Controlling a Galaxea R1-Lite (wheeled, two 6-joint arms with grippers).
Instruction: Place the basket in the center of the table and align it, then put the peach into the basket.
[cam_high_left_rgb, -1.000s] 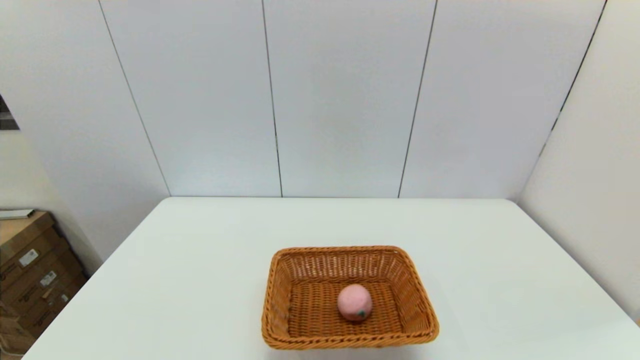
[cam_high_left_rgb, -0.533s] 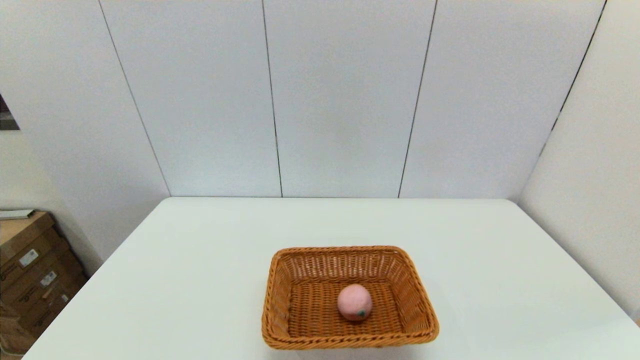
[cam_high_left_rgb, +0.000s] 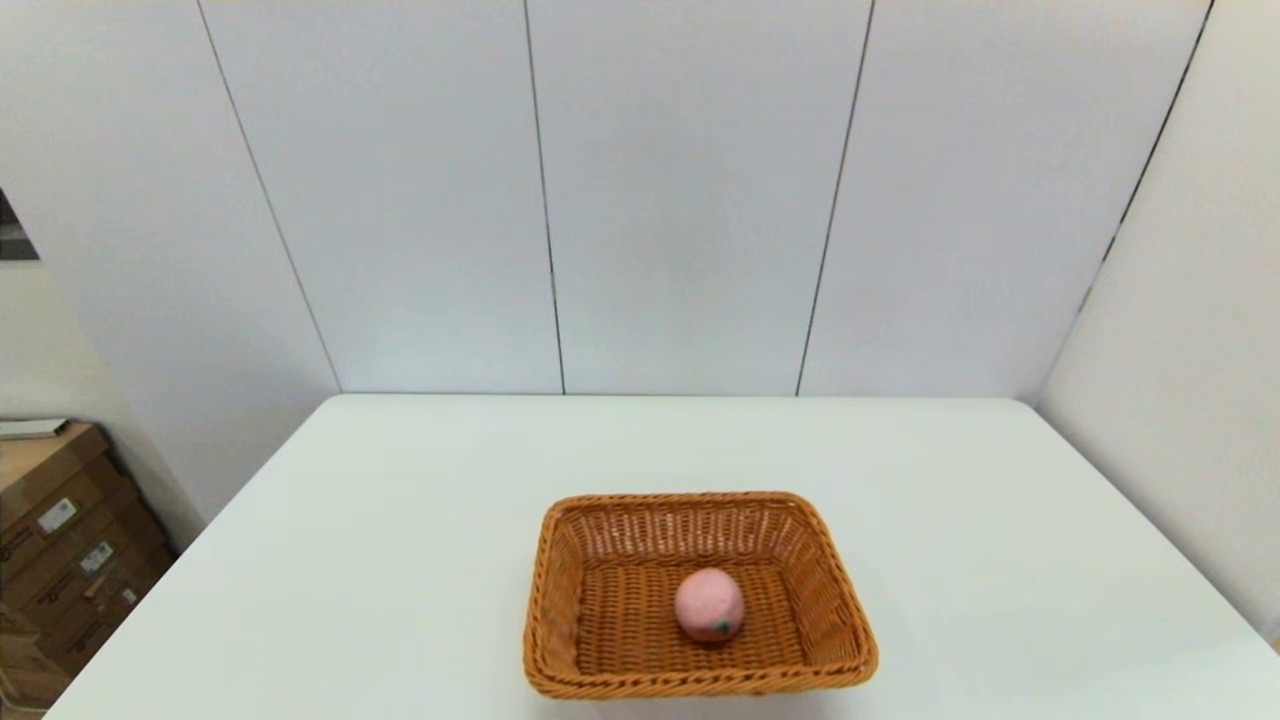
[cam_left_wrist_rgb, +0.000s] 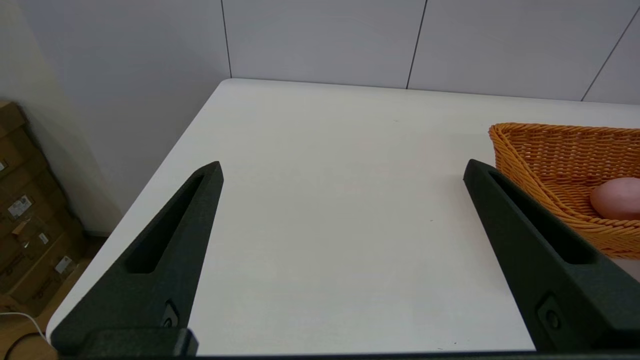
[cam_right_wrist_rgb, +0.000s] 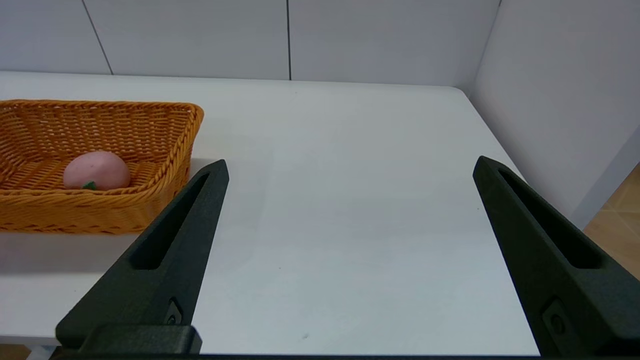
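Note:
The orange-brown wicker basket (cam_high_left_rgb: 840, 600) stands square on the white table (cam_high_left_rgb: 400, 560), near its front edge and about midway across. The pale pink peach (cam_high_left_rgb: 709, 604) lies inside it, on the woven floor. Neither arm shows in the head view. My left gripper (cam_left_wrist_rgb: 342, 167) is open over the table's left part, with the basket (cam_left_wrist_rgb: 530, 150) and the peach (cam_left_wrist_rgb: 617, 199) off to its side. My right gripper (cam_right_wrist_rgb: 350, 165) is open too, beside the basket (cam_right_wrist_rgb: 165, 150) that holds the peach (cam_right_wrist_rgb: 97, 170). Nothing is between either pair of fingers.
Stacked cardboard boxes (cam_high_left_rgb: 60, 540) stand on the floor left of the table. White panel walls close off the back and the right side. The table's left edge (cam_left_wrist_rgb: 150, 185) and its right rear corner (cam_right_wrist_rgb: 460, 92) show in the wrist views.

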